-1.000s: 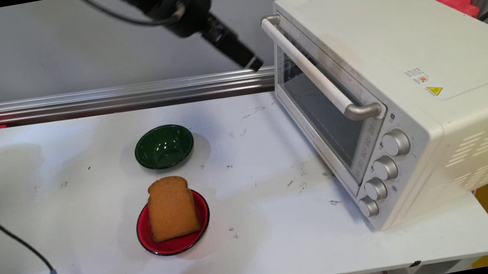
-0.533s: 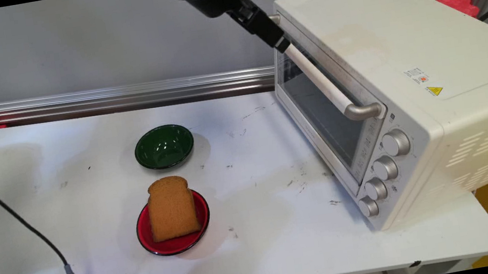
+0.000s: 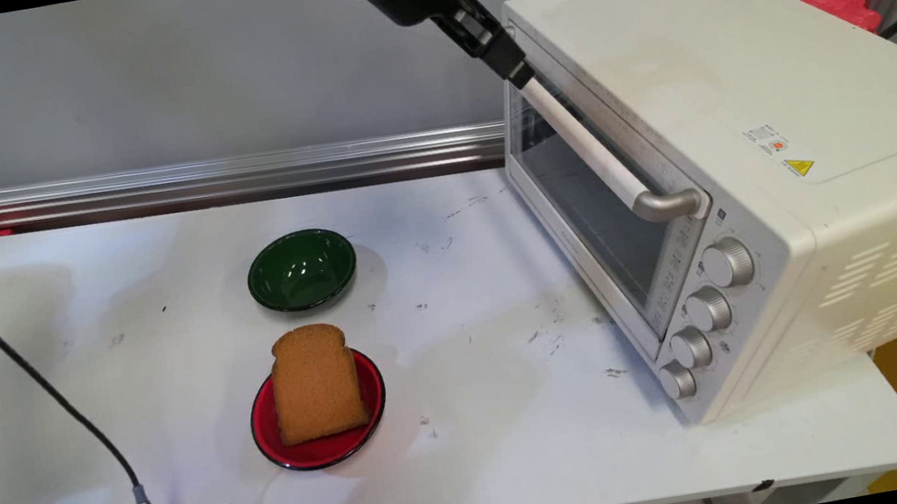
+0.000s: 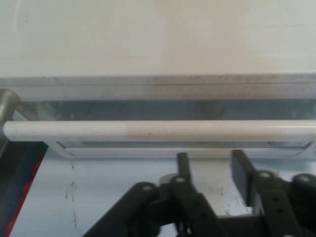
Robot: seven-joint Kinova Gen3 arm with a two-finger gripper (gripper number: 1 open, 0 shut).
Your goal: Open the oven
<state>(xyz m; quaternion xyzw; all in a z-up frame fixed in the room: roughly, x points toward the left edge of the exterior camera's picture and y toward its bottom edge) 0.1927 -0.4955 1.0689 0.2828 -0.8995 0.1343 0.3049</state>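
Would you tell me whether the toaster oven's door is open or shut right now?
Shut. The toaster oven's door lies flush in its frame, its handle up near the top edge.

The pincer hangs beside the far end of the closed white toaster oven's door handle.

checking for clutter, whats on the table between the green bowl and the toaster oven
Nothing: in the main view, only bare, scuffed white table lies between the dark green bowl and the white toaster oven.
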